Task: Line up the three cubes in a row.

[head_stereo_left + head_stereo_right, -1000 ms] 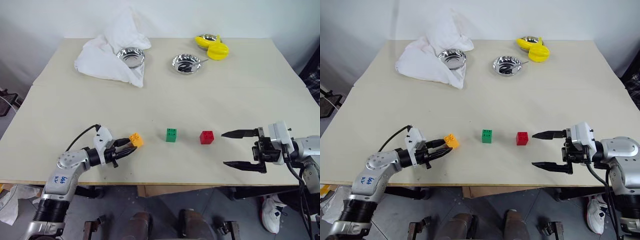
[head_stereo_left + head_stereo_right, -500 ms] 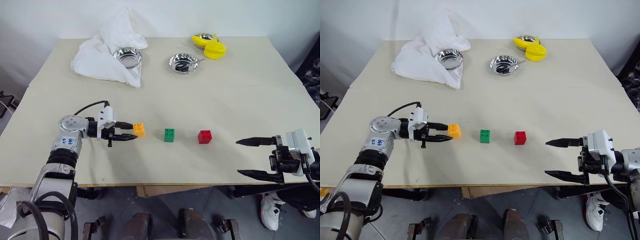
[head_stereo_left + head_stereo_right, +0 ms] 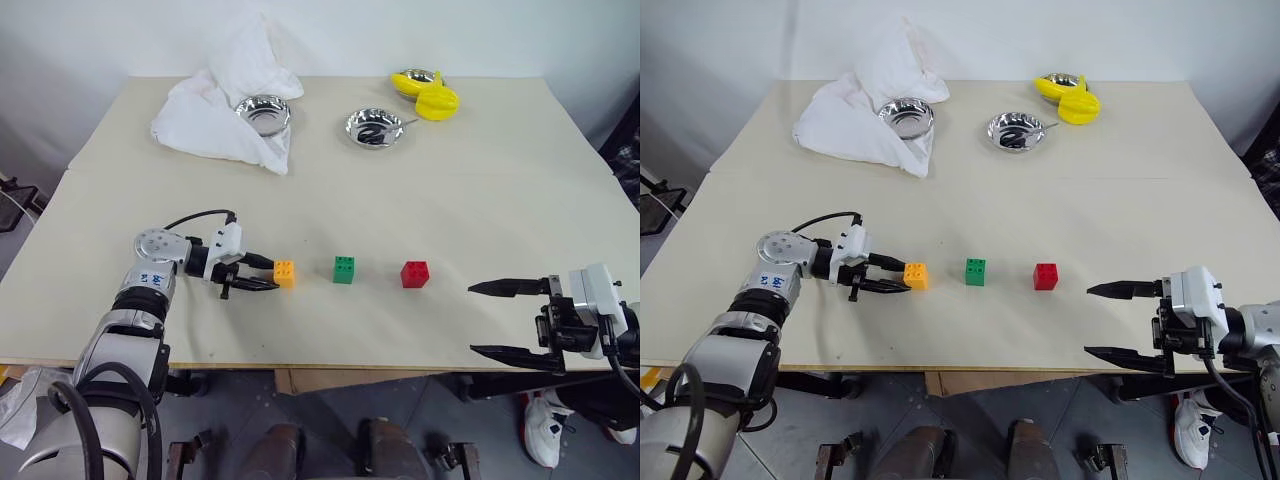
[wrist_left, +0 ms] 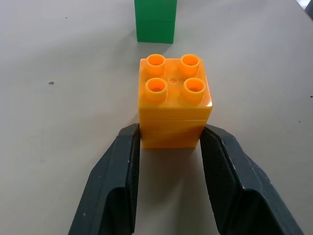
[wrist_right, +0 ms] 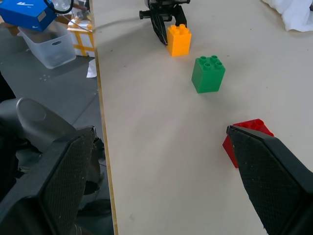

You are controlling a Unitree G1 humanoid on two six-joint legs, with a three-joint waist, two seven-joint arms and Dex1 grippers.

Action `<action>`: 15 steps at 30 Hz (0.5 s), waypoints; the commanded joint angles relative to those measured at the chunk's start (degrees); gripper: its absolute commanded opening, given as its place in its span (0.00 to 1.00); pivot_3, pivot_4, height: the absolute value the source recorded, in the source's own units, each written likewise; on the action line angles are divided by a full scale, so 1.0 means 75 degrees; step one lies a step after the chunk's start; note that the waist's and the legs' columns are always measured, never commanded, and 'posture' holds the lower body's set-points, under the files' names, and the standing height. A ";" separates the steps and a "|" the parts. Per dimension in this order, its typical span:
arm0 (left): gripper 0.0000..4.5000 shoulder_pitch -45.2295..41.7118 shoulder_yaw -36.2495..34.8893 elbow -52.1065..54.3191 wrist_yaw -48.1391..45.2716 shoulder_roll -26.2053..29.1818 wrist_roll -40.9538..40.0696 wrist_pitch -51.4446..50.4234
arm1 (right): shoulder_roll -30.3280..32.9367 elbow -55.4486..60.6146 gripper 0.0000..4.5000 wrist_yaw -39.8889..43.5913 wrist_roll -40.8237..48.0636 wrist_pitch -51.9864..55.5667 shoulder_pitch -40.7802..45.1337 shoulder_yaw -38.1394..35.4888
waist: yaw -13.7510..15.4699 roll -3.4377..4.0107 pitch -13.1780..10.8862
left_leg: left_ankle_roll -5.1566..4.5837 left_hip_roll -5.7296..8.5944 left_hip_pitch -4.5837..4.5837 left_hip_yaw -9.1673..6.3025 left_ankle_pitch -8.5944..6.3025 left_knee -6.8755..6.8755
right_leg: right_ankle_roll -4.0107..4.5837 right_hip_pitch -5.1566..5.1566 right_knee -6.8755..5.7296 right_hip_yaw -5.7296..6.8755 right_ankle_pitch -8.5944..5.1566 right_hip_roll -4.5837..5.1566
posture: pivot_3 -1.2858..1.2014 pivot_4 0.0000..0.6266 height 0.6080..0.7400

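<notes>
Three cubes stand in a row on the beige table [image 3: 450, 200]: orange-yellow [image 3: 285, 273], green [image 3: 343, 269] and red [image 3: 414, 274], all studs up. My left gripper [image 3: 272, 275] reaches in from the left, level, and is shut on the orange-yellow cube [image 4: 173, 105]. Its two black fingers [image 4: 122, 166] press the cube's lower sides, and the cube rests on the table. The green cube [image 4: 156, 20] sits just beyond it. My right gripper [image 3: 471, 320] hangs open and empty near the front right edge, apart from the red cube [image 5: 247, 134].
A crumpled white cloth [image 3: 215, 110] lies at the back left, partly around a steel bowl [image 3: 263, 112]. A second steel bowl [image 3: 374, 127] and a yellow object [image 3: 434, 98] sit at the back. The table's front edge [image 3: 330, 364] is close below the cubes.
My left arm swung in from the front edge and turned level, setting the orange-yellow cube upright a little closer to the green one. The right gripper drew back from the red cube.
</notes>
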State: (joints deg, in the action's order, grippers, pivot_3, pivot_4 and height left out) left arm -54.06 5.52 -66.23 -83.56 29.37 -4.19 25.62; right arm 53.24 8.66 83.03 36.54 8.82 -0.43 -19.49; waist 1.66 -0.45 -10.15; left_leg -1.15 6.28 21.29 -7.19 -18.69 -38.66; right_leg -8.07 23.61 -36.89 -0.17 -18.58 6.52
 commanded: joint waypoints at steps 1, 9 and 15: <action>0.33 -0.0256 -0.0013 -0.0272 0.0285 -0.0052 0.0273 0.0145 | -0.0043 0.0178 1.00 -0.0038 0.0164 -0.0023 0.0042 -0.0194 | 0.0002 -0.0002 -0.0001 | 0.0000 0.0000 0.0001 0.0000 0.0000 -0.0008 | -0.0002 -0.0001 -0.0002 0.0000 0.0001 0.0000 | 0.52 0.24 1.00; 0.33 -0.0570 -0.0041 -0.0645 0.0559 -0.0102 0.0595 0.0209 | -0.0116 0.0255 1.00 -0.0111 0.0160 -0.0012 0.0039 -0.0136 | -0.0011 -0.0002 -0.0002 | -0.0002 -0.0001 0.0002 0.0000 -0.0001 -0.0029 | -0.0007 -0.0004 -0.0013 -0.0005 0.0004 -0.0003 | 0.52 0.24 1.00; 0.77 -0.0647 -0.0171 -0.0685 0.0678 -0.0107 0.0623 0.0148 | -0.0195 0.0332 1.00 -0.0196 0.0143 -0.0009 -0.0017 -0.0129 | -0.0021 -0.0005 -0.0003 | -0.0002 -0.0001 0.0009 0.0000 -0.0002 -0.0028 | -0.0007 0.0003 -0.0012 -0.0007 0.0004 -0.0003 | 0.52 0.24 1.00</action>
State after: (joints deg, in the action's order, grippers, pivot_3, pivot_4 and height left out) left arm -57.76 5.40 -71.28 -78.79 28.08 0.47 26.68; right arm 52.12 9.15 81.77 36.54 8.87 -0.43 -19.46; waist 1.50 -0.49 -10.17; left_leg -1.17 6.27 21.37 -7.19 -18.71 -38.86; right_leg -8.12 23.64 -36.98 -0.22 -18.55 6.50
